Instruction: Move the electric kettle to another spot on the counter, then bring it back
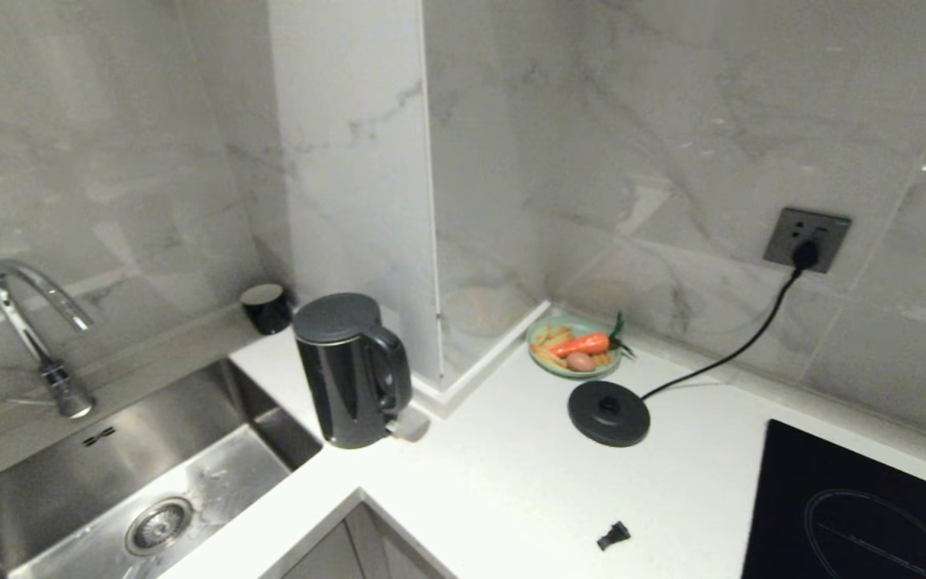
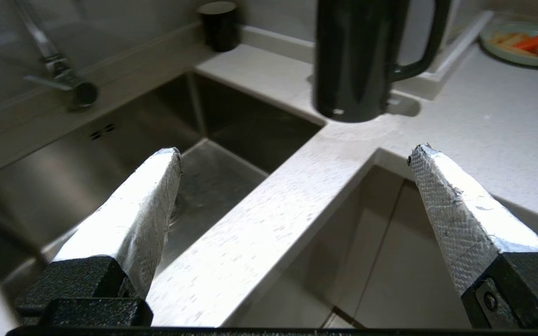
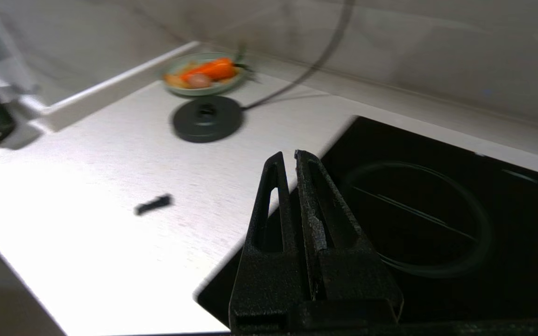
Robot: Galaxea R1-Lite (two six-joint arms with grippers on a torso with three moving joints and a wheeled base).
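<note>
Marble-tiled kitchen corner, white counter (image 1: 511,474) wrapping an L around it. Left to right in the head view: faucet (image 1: 29,322) over the steel sink (image 1: 109,482), small black cup (image 1: 266,307) at the back lip, then the electric kettle (image 1: 350,370) standing on the counter just right of the sink's corner, in front of the wall pillar and off its base. Further right: plate of vegetables (image 1: 575,346), round base disc (image 1: 608,412) with cord running to the wall socket (image 1: 806,238), a small black clip (image 1: 613,535) near the front edge, induction hob (image 1: 865,507) at far right.

Neither arm shows in the head view. Left gripper (image 2: 294,156): jaws spread wide, nothing between them, hanging off the counter edge by the sink and facing the kettle, well short of it. Right gripper (image 3: 292,163): fingers pressed together, empty, hovering over the hob's near corner.

Risks, my read: kettle sits close to the sink rim, so an off-centre push from a finger could tip it in. Glossy body likely slips in a pinch. Pillar right behind limits clearance. Cord and disc could snag on a rightward carry.

Kettle orientation: upright, long axis vertical, lid up, loop handle pointing right toward the pillar corner and plate.
</note>
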